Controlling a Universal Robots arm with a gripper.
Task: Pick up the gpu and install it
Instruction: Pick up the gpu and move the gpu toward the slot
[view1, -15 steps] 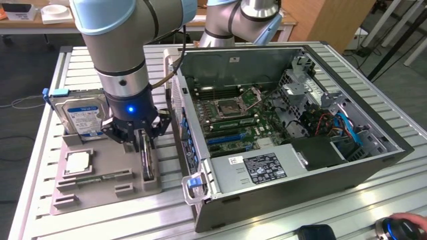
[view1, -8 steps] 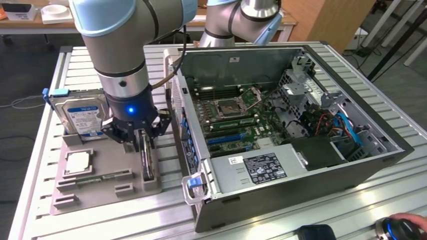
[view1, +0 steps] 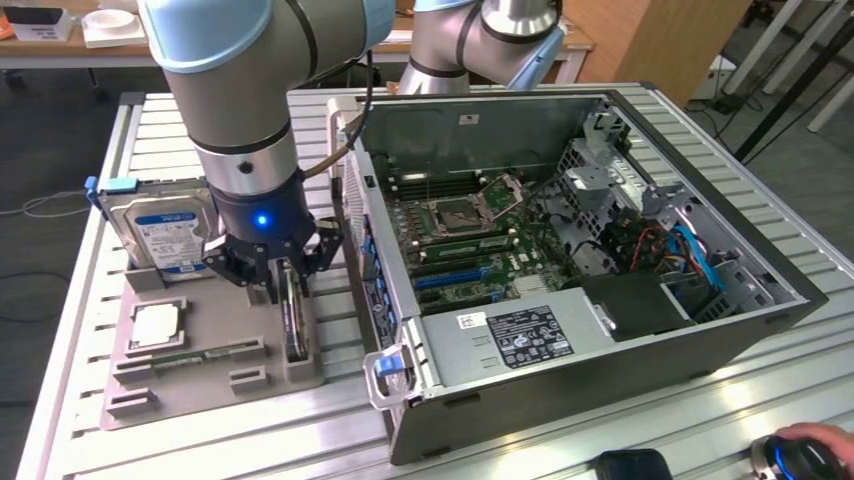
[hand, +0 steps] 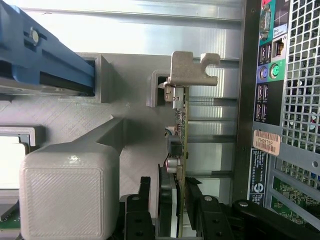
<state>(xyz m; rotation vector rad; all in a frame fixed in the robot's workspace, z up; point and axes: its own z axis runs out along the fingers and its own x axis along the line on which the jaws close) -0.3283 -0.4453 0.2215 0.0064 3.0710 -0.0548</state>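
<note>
While the open computer case (view1: 601, 410) takes up the 3 o'clock half of the slatted counter (view1: 747, 400) in the exterior view, the arm (view1: 227, 90) comes down from 12 o'clock over the grey tray (view1: 200, 385) at the case's 9 o'clock. On that tray the hard drive (view1: 163, 235) stands upright at the 11 o'clock corner. The gpu (view1: 294, 330) stands on its long edge in a slot along the tray's 3 o'clock side, just beside the case's rear panel. The end effector (view1: 283, 280) sits over the card's upper edge, one finger on each side. In the wrist view the fingers (hand: 202, 212) flank the gpu (hand: 183, 130) closely and the end effector (hand: 172, 212) is still part open around it. The card's silver bracket (hand: 192, 67) rests against a grey tray post. A processor (view1: 156, 325) and a memory stick (view1: 200, 355) lie flat at the card's 9 o'clock.
</note>
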